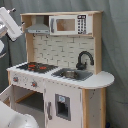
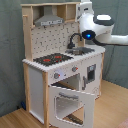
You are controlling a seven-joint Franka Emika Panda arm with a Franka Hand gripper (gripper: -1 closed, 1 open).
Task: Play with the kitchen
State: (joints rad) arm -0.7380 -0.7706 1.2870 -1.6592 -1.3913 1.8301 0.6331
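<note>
Step in hand: the arm (image 2: 97, 27) hangs high beside the kitchen (image 2: 62, 65), at hood and microwave level on the second exterior view's right; I judge this an approach, with no part of the toy touched.
Pincer: it is fully open and has hold of nothing; the fingers are shown spread apart in the first exterior view.
Next move: probably a level move on toward the hood and microwave.
Kitchen, place: it stands on a wooden floor against a grey curtain (image 1: 115, 45).
Kitchen, look: white and light wood, with 1 black and red hob (image 1: 35, 66), a grey hood (image 1: 38, 27), a microwave (image 1: 69, 24) and a tiled back panel.
Oven door: hanging open, swung out sideways in the second exterior view.
</note>
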